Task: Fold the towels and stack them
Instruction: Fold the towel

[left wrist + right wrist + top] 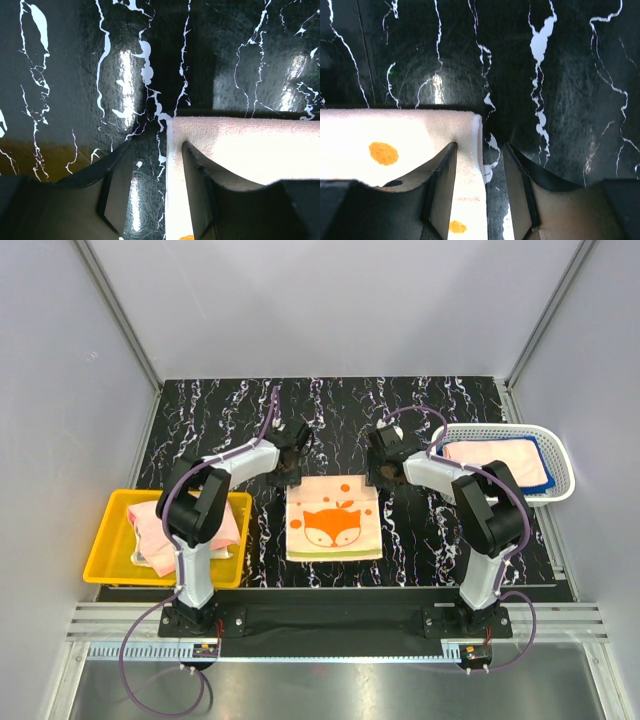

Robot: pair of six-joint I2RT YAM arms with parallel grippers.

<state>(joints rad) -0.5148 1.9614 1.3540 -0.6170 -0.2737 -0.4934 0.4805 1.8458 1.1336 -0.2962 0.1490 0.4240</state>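
Straddling far corners of the towel [334, 525], left gripper [156, 149] and right gripper [480, 146] gape, bin [100, 562] and basket [566, 468] outboard.

The worktop [440, 540] is glossy black, streaked with white marble veins. The fox towel [334, 522] is cream, printed with an orange-and-white fox face, orange spots towards its far edge and a pale green band along its near edge. The bin [103, 558] is bright yellow, and the pink towels [150, 525] in it are pale. The basket [562, 458] is white mesh; inside, a salmon-pink towel [497, 462] lies over a blue towel [546, 462]. The left arm [200, 510] and right arm [482, 508] are black and light grey, with purple cables [128, 660].
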